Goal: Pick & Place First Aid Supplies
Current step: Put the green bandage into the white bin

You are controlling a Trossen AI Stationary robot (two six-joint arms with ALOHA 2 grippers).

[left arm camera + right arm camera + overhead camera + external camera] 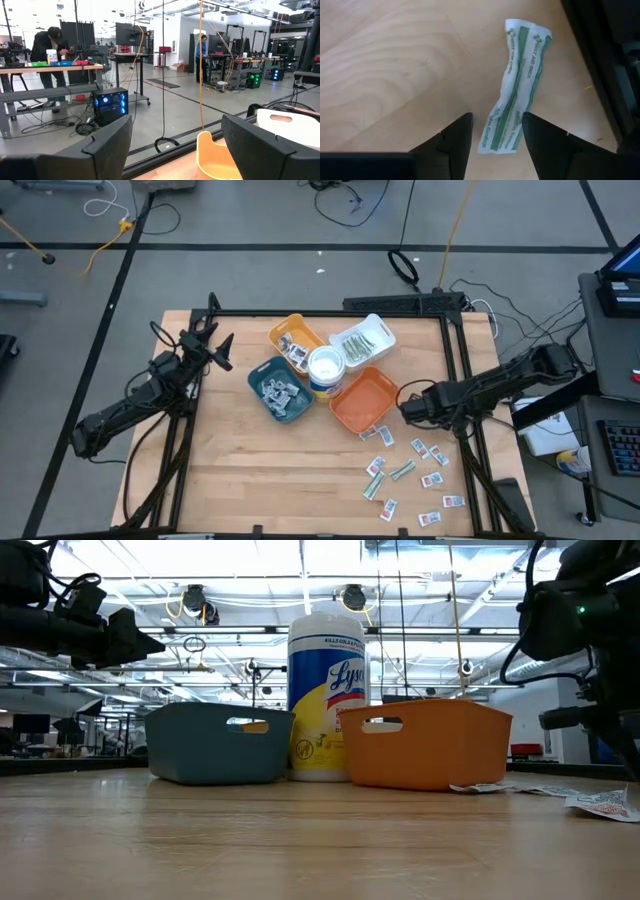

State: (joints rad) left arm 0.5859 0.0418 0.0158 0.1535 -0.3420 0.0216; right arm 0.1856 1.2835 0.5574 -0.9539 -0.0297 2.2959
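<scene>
- while the right claw hangs low over the pale wooden desk, a narrow green-and-white paper strip packet lies flat right under it, one end between the two dark fingers and the rest running straight ahead of them.
- its long axis lies roughly along the fingers' forward reach, with a slight bend; the fingers are part spread, one on each long side, not yet pinching it.
- as i judge it, closing would squeeze across the narrow width, which suits a thin strip, though a flat packet on wood may slide rather than lift.
- from above, the right claw sits by the right side of the orange plastic tray; the tray wall is near, so room is tighter on that side.
- other small flat first aid packets lie scattered on open wood nearer the front edge, with a couple right beside the orange tray.
- a dark frame rail runs just beside the strip.
- the left claw waits with fingers spread wide at the far left of the desk, well apart from the packets, so the right arm is plainly the nearer one.
</scene>
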